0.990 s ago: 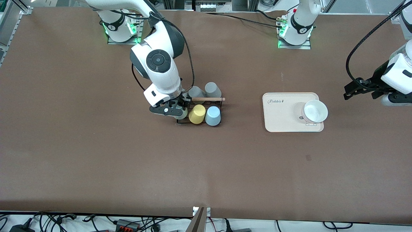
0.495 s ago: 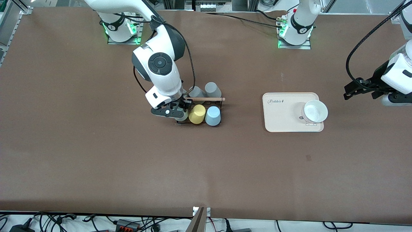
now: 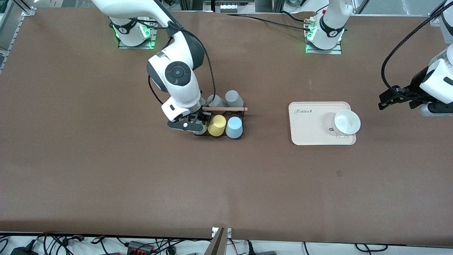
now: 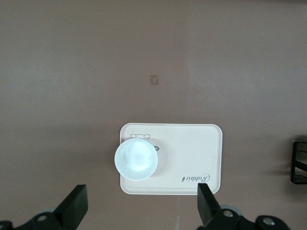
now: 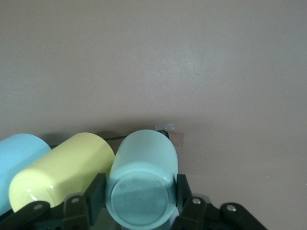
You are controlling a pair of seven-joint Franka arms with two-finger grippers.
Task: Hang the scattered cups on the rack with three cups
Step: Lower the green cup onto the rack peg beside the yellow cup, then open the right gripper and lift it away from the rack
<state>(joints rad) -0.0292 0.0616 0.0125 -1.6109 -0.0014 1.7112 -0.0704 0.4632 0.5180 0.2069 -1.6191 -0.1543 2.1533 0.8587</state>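
The black wire rack (image 3: 226, 109) with its wooden rod stands mid-table. A light blue cup (image 3: 234, 127) and a yellow cup (image 3: 216, 125) sit inverted on its nearer row. My right gripper (image 3: 189, 124) is at the rack's end toward the right arm's end, shut on the pale mint green cup (image 5: 144, 167). The right wrist view shows the gripper (image 5: 140, 191) holding the cup base-up, side by side with the yellow cup (image 5: 62, 167) and the light blue cup (image 5: 19, 158). I cannot tell if the mint cup sits on a peg. My left gripper (image 3: 393, 99) is open and empty.
Three grey cups (image 3: 233, 98) (image 3: 214, 101) sit on the rack's farther row. A cream tray (image 3: 311, 131) with a white bowl (image 3: 347, 122) lies toward the left arm's end. The left arm waits over the table beside the tray (image 4: 192, 153).
My right gripper has shifted a little toward the rack and the yellow cup, with the mint cup in it. The left arm has not moved.
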